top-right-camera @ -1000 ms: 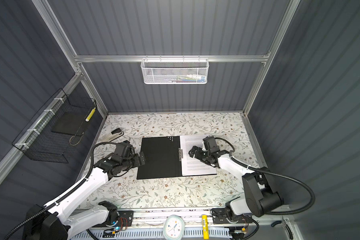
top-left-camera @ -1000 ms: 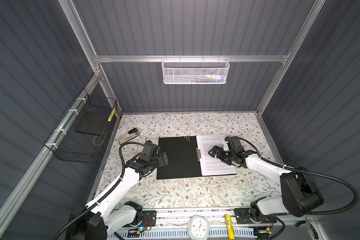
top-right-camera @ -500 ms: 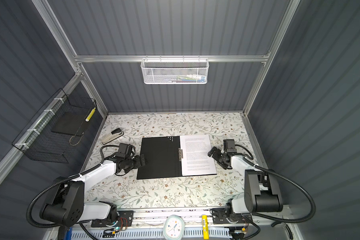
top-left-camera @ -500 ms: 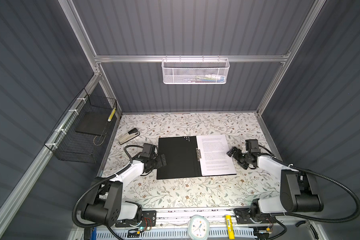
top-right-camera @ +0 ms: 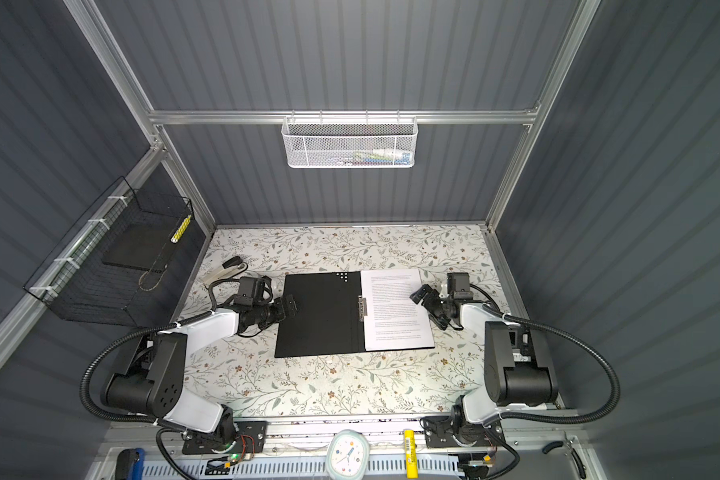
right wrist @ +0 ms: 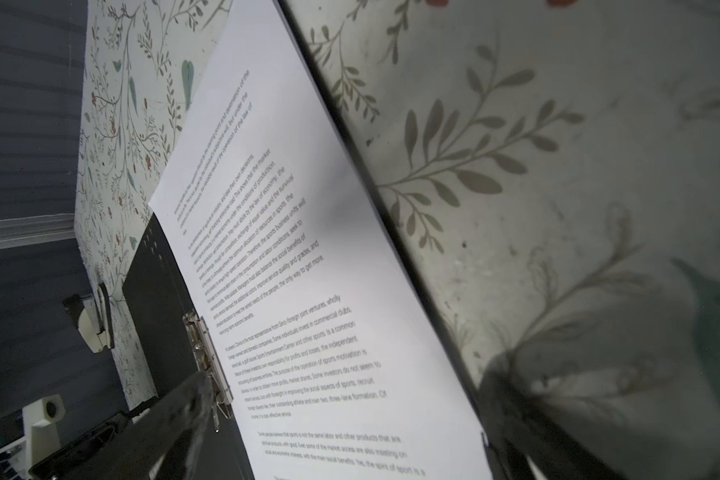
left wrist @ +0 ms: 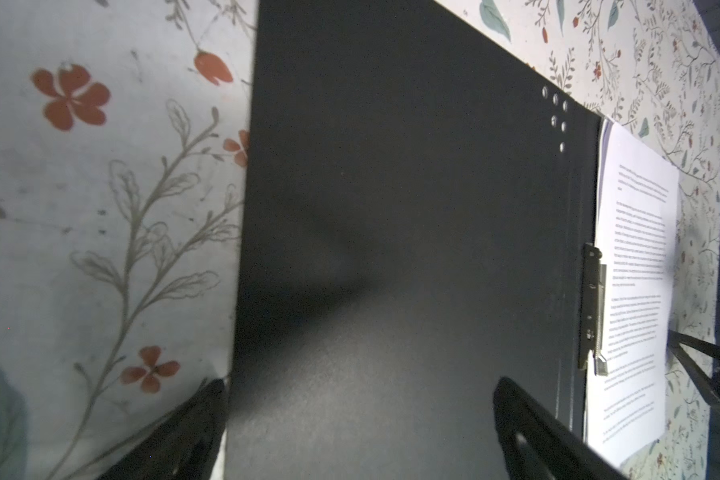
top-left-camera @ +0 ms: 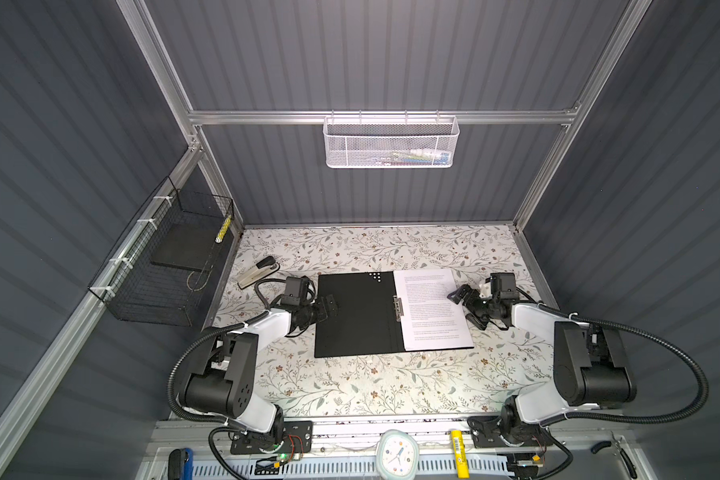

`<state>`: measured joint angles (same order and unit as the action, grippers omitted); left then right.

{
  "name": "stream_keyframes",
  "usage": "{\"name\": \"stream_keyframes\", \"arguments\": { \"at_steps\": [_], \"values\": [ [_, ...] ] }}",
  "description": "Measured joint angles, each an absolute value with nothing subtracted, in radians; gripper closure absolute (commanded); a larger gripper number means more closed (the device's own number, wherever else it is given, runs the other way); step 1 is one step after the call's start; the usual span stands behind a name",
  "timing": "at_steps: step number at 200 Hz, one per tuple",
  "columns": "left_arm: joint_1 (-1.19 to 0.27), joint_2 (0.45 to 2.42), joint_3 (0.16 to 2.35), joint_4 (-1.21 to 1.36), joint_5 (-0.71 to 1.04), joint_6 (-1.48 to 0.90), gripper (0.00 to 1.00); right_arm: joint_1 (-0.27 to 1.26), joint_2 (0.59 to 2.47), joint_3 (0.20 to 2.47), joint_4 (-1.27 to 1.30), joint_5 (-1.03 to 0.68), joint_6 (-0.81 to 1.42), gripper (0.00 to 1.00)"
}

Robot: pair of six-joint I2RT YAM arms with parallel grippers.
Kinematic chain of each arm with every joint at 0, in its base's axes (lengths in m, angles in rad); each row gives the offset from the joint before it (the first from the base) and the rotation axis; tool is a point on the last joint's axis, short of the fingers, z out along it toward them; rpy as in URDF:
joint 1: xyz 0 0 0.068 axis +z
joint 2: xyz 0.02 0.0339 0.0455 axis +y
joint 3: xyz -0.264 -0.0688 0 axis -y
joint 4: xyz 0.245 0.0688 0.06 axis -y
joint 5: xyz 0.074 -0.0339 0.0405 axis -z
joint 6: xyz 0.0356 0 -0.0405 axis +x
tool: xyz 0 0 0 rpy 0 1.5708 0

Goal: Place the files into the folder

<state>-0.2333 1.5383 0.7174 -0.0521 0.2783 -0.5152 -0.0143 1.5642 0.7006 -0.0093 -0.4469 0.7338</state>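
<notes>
The folder lies open and flat mid-table, black inside up, with a metal clip at its spine. The files, white sheets of dense text, lie on its right half beside the clip. My left gripper is open at the folder's left edge; in the left wrist view one finger is at that edge and one is over the black cover. My right gripper is open at the files' right edge, holding nothing; in the right wrist view the files spread ahead.
A stapler lies at the back left of the floral table. A black wire basket hangs on the left wall and a white mesh basket on the back rail. A clock and a yellow marker sit on the front rail.
My right gripper has drawn back to the right, off the files to their right edge. The left arm has folded back toward its base; its gripper stays by the folder's left edge.
</notes>
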Motion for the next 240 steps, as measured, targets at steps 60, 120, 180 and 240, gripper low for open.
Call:
{"name": "stream_keyframes", "arguments": {
  "at_steps": [60, 120, 180, 240],
  "values": [
    [-0.212, 1.529, 0.718, -0.063, 0.331, -0.543, 0.00, -0.026, 1.613, 0.699, 0.130, -0.483, 0.777, 0.01],
    [-0.199, 1.420, 0.740, -0.080, 0.383, -0.609, 0.00, -0.026, 1.621, 0.690, 0.175, -0.471, 0.778, 0.01],
    [-0.200, 1.324, 0.844, 0.117, 0.580, -0.721, 0.00, -0.008, 1.626, 0.685, 0.199, -0.482, 0.784, 0.01],
    [-0.361, 1.342, 0.919, 0.174, 0.769, -0.809, 0.00, 0.144, 1.674, 0.703, 0.216, -0.625, 0.852, 0.01]
  ]
}}
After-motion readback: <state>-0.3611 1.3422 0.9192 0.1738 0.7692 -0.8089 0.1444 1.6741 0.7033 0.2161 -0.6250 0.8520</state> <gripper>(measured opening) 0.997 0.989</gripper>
